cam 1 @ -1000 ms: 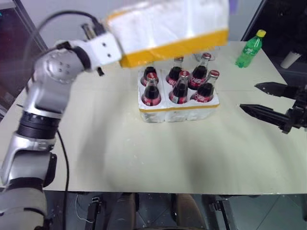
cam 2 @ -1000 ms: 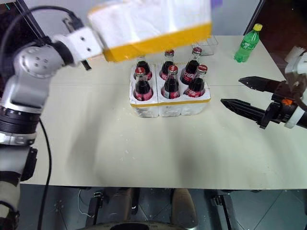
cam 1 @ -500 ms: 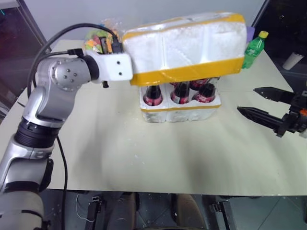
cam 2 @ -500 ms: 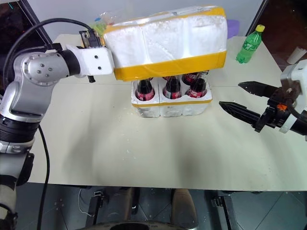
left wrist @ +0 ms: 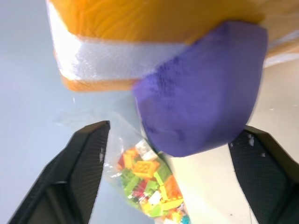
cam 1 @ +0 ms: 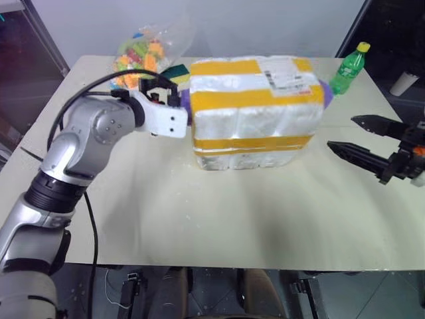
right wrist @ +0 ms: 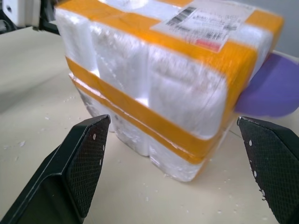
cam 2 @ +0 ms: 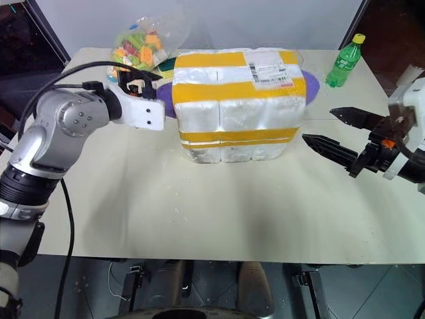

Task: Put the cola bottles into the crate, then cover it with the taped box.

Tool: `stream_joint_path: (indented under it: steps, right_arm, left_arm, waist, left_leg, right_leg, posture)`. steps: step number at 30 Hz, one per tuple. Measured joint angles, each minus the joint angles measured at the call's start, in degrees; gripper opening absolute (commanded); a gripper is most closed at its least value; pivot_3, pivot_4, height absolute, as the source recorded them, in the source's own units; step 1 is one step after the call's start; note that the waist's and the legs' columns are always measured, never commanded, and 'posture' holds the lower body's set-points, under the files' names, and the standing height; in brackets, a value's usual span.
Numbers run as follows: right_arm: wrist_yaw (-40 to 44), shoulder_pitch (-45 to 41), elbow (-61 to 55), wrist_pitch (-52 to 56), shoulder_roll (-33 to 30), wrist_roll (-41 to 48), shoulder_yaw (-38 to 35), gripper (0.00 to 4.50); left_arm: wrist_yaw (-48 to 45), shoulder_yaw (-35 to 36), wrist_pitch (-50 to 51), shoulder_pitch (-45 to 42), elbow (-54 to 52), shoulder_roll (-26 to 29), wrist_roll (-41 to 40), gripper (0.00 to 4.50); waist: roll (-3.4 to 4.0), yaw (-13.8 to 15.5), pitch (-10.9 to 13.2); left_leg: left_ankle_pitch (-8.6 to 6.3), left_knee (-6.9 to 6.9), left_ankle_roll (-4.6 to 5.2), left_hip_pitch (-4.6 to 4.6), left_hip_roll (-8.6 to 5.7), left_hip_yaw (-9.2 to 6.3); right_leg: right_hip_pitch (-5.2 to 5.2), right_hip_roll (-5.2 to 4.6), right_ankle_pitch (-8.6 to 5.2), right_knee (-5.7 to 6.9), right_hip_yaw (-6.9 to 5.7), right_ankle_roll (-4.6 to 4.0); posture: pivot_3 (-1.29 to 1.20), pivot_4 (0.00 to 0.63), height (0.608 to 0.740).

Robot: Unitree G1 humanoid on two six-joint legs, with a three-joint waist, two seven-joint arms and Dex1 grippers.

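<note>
- Taped box point(cam 1: 255, 106) sits centre-far on table point(cam 1: 199, 219), down over crate point(cam 1: 249, 158); crate rim shows just under it.
- Foam: prob. light, stiff, crumbly, dents easily; tape slick. Best hold by the short ends.
- Left gripper point(left wrist: 170, 154) just left of box, jaws spread, nothing held; arm bent, roughly level.
- Right gripper point(cam 2: 342, 133) spread, empty, right of box.
</note>
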Motion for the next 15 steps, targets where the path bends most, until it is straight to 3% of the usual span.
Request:
stream_joint_path:
  steps: [4,10,15]
  right_arm:
    - [0.29,0.6,0.43,-0.11,0.0,0.31,-0.19,4.5]
    - [2.28,4.31,0.4,-0.12,-0.04,0.45,-2.05,4.5]
    - [7.32,5.9,2.22,-1.16,-1.89,-1.1,-2.02,4.5]
  left_arm:
    - [-0.52,6.44,3.02,4.72,-1.21,-0.2,-5.91,3.74]
    - [-14.87,24.37,21.2,11.45,-4.69,-0.35,-35.89,3.74]
    - [-35.11,32.18,45.54,13.77,1.69,11.96,-59.45,3.74]
  waist:
    - [0.0,0.04,0.0]
    - [0.01,-0.03,-0.01]
    - [0.0,-0.55,0.01]
  left_leg:
    - [0.0,0.02,0.0,-0.01,0.0,-0.01]
    - [0.0,0.0,0.0,0.04,0.01,-0.02]
    - [0.0,0.04,0.0,0.08,0.02,0.01]
  right_leg:
    - [-0.01,0.0,0.0,0.01,0.0,0.0]
    - [0.01,0.01,0.0,0.06,-0.02,-0.01]
    - [0.06,0.01,-0.06,0.03,-0.01,-0.1]
  posture:
    - [0.0,0.15,0.739]
    - [0.0,0.15,0.739]
    - [0.0,0.15,0.739]
